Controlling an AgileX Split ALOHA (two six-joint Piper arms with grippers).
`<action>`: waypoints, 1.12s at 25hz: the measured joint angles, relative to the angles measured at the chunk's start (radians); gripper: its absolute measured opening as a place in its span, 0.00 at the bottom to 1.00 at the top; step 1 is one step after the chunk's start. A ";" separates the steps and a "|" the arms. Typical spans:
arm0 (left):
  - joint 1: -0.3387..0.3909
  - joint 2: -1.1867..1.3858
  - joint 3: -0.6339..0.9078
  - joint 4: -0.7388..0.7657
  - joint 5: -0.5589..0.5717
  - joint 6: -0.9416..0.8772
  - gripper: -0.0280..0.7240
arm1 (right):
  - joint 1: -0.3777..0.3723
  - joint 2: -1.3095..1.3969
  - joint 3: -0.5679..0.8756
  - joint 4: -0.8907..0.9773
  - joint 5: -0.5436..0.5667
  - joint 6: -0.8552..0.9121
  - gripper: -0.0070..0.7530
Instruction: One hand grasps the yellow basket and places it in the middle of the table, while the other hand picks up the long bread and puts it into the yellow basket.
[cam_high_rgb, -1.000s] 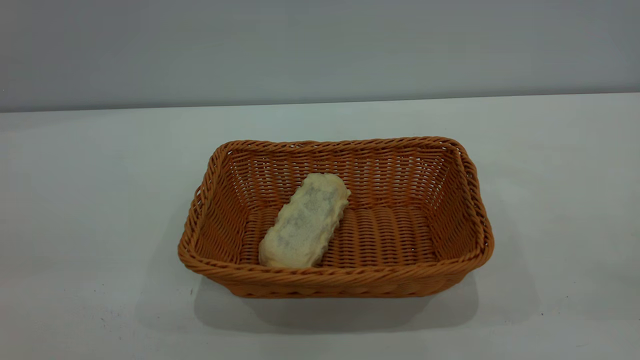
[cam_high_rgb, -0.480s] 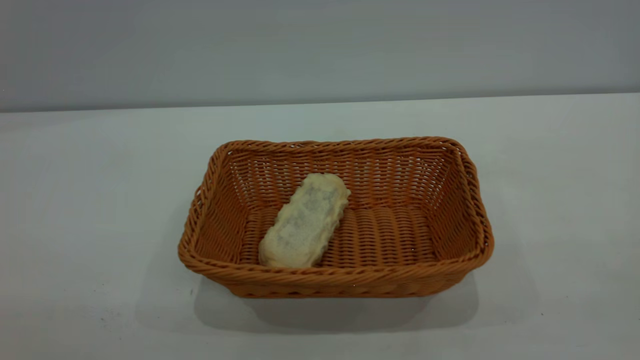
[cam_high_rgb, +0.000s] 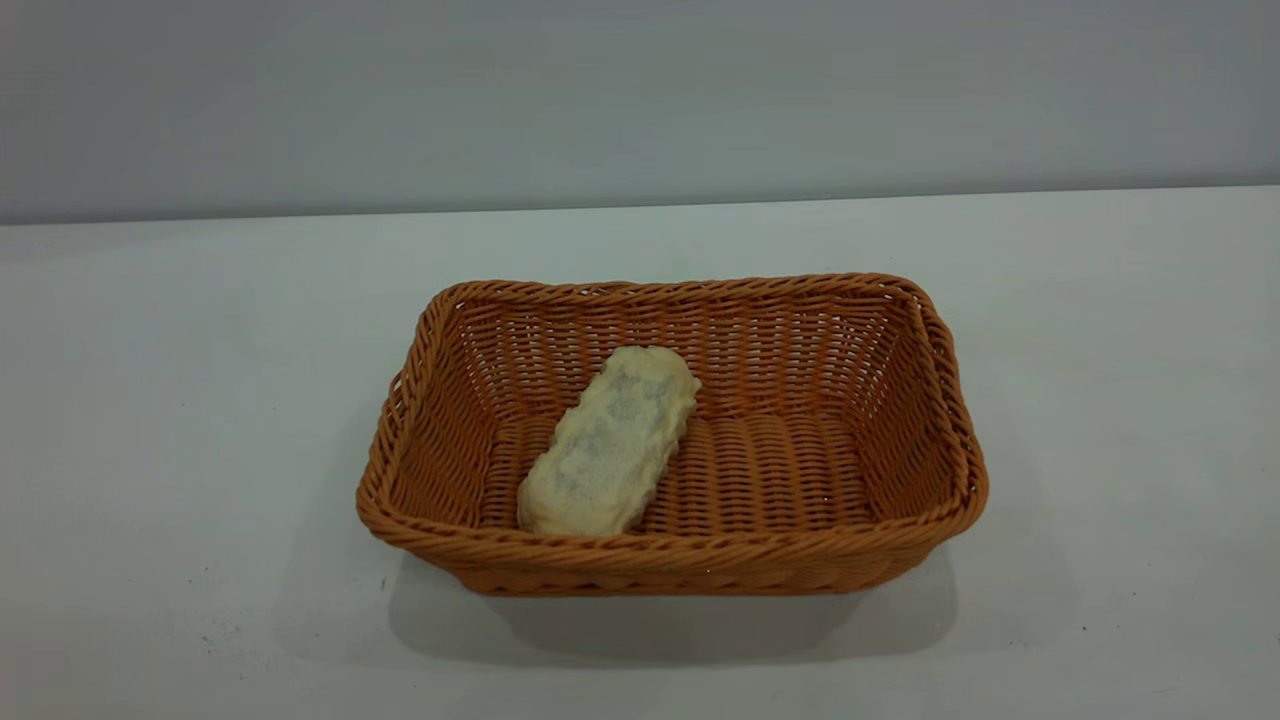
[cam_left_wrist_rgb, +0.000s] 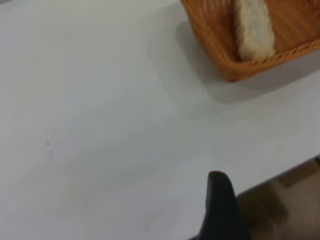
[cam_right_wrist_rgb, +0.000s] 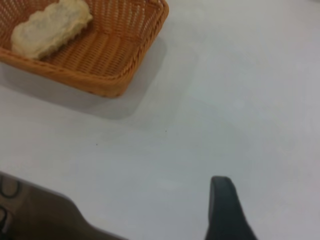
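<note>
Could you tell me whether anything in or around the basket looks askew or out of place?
Only the long bread stands out: it lies diagonally in the left half of the yellow basket, pale mottled underside up, its far end propped against the back wall. The basket sits upright on the table, undamaged, with nothing spilled around it.

One black finger of the left gripper (cam_left_wrist_rgb: 220, 207) hangs over the white desk (cam_left_wrist_rgb: 110, 125), well apart from the yellow basket (cam_left_wrist_rgb: 235, 67) holding the long bread (cam_left_wrist_rgb: 254, 30).

Each wrist view shows one finger of its gripper: left gripper finger (cam_left_wrist_rgb: 220, 205) and right gripper finger (cam_right_wrist_rgb: 226, 207). Both are matte black, smooth, tapered, with rounded tips. No markings are discernible.
</note>
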 joint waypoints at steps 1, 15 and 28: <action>0.000 -0.005 0.021 0.003 0.000 0.000 0.76 | 0.000 0.001 0.000 0.000 -0.001 0.000 0.65; 0.000 -0.043 0.100 0.027 -0.030 -0.024 0.76 | 0.000 0.000 0.002 0.001 -0.002 0.003 0.65; 0.000 -0.043 0.100 0.027 -0.030 -0.043 0.76 | 0.000 0.000 0.005 0.001 -0.003 0.005 0.65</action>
